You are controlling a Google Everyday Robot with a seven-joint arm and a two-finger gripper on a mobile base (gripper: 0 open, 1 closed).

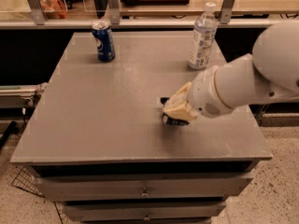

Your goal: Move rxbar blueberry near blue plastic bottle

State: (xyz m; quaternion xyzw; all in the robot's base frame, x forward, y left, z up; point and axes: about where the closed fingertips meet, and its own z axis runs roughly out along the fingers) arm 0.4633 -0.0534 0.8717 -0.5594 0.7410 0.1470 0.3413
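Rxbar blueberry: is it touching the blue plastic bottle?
Apart. The camera view shows bare table between the blue plastic bottle at the back and the rxbar blueberry, which lies under the gripper toward the front right.
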